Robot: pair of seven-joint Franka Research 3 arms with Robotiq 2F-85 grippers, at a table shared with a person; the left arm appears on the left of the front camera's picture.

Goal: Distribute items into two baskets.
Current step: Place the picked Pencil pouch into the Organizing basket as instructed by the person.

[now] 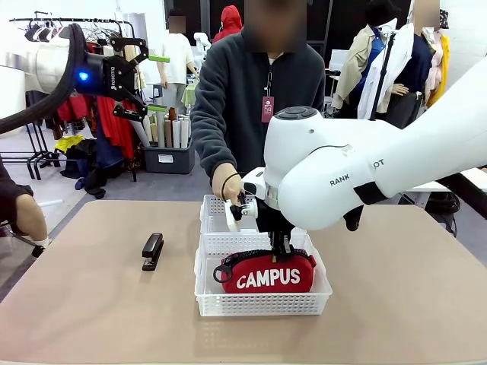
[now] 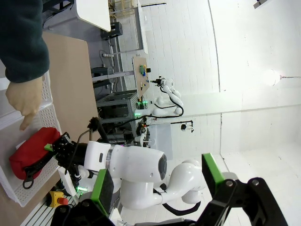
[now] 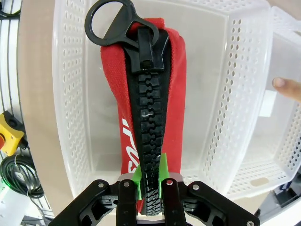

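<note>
Near basket, front view: the pouch sits inside it, directly beneath the right jaws, which pinch its zipper ridge. The stapler lies on the worktop well to one side of them. The left jaws hang spread, high above.

Left wrist view: adds a person's hand over the far basket.

Right wrist view: shows the pinch centred on the zipper. Advised release: let the pouch settle, spread the jaws, lift straight up.

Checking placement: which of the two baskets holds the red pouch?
The near basket, on the robot's side, holds the red pouch; the far basket by the person's hand does not.
</note>
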